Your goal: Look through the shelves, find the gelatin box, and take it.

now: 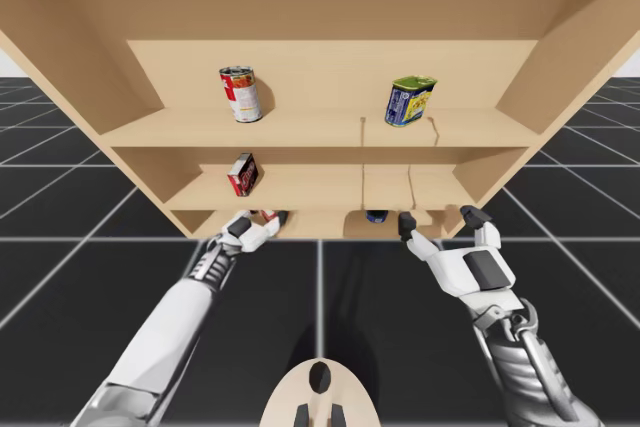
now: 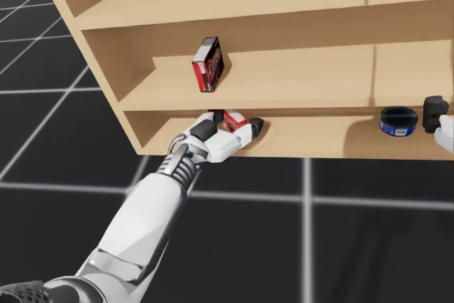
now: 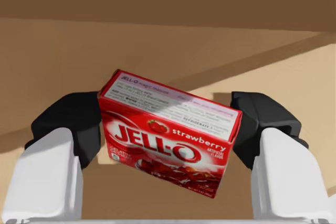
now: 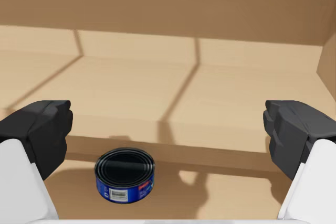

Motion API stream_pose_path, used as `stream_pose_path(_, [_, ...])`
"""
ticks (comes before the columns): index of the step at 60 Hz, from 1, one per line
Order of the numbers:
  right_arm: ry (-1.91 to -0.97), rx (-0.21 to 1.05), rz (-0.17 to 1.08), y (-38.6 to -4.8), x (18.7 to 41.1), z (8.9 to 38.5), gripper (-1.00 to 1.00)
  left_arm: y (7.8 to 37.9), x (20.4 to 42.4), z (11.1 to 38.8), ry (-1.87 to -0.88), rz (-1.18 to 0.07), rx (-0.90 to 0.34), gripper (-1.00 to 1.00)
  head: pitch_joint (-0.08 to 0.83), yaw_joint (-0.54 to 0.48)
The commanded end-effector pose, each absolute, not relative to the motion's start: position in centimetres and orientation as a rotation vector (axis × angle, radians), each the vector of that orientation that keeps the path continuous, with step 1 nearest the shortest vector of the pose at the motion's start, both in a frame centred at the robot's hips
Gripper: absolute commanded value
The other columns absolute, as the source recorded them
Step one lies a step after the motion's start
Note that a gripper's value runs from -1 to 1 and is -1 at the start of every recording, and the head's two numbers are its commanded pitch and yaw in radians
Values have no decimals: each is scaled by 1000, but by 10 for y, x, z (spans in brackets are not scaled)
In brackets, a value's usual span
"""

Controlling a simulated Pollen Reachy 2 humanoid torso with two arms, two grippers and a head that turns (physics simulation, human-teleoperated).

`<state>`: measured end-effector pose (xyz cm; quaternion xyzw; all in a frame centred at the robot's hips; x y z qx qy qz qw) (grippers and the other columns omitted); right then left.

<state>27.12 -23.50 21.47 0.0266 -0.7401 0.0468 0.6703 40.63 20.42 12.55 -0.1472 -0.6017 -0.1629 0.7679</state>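
Note:
The gelatin box (image 3: 168, 135) is red and flat, and it sits tilted between the fingers of my left gripper (image 3: 165, 124), both black pads pressing its sides. In the head view this gripper (image 2: 230, 127) reaches into the bottom shelf with the red box (image 2: 235, 118) in it. From above, my left gripper (image 1: 262, 219) is at the lower shelf's left opening. My right gripper (image 1: 440, 222) is open in front of the bottom shelf's right part, nothing between its fingers (image 4: 39, 129).
The wooden shelf unit (image 1: 320, 67) has three levels. Another red box (image 2: 208, 64) stands on the middle shelf. A red-and-white can (image 1: 240, 93) and a blue-and-yellow can (image 1: 409, 101) are on the top shelf. A flat blue can (image 4: 125, 176) lies ahead of my right gripper.

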Motion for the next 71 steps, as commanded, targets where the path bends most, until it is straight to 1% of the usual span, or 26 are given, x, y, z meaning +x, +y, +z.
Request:
stream_pose_path(1, [-1664,66,99,-232,271,213,-1000,205,409,122,-1302,-366,-318,917,619,240])
stream_pose_path(8, [-1664,65,98,-232,271,213,-1000,206,409,121,-1302,-375,-322,999,619,239])
stream_pose_path(13, [-1664,64,98,-232,272,213,-1000,208,408,122,-1308,-375,-324,1000,620,239])
stream_pose_path(21, [-1667,63,96,-232,272,213,-1000,210,405,131,-1353,-370,-336,1000,619,238])
stream_pose_path(34, [-1672,62,93,-233,272,214,-1000,213,389,147,-1430,-378,-323,1000,617,238])
stream_pose_path(46, [-1673,62,94,-233,272,214,-1000,217,376,151,-1438,-382,-312,1000,616,241])
stream_pose_path(52, [-1673,62,94,-233,272,214,-1000,221,361,153,-1428,-384,-300,1000,615,241])
stream_pose_path(57, [-1674,61,96,-233,272,214,-1000,225,342,153,-1416,-394,-293,1000,617,241])
stream_pose_path(58, [-1674,62,96,-233,271,214,-1000,227,335,153,-1410,-398,-287,1000,617,242])
stream_pose_path(61, [-1675,62,96,-233,271,214,-1000,229,326,152,-1405,-403,-279,1000,617,243])
stream_pose_path(62, [-1675,62,96,-233,271,214,-1000,230,318,152,-1396,-405,-283,1000,617,243])
stream_pose_path(64, [-1676,63,96,-232,271,214,-1000,231,312,152,-1393,-407,-283,1000,618,243])
stream_pose_path(65, [-1676,63,95,-232,271,214,-1000,232,302,151,-1392,-416,-277,1000,618,243])
stream_pose_path(67, [-1676,63,96,-232,271,214,-1000,232,296,151,-1390,-418,-280,1000,617,243])
stream_pose_path(69, [-1677,63,96,-232,271,214,-1000,232,283,151,-1376,-424,-281,1000,617,242])
stream_pose_path(71, [-1677,63,95,-232,271,214,-1000,233,277,151,-1376,-435,-277,1000,617,242])
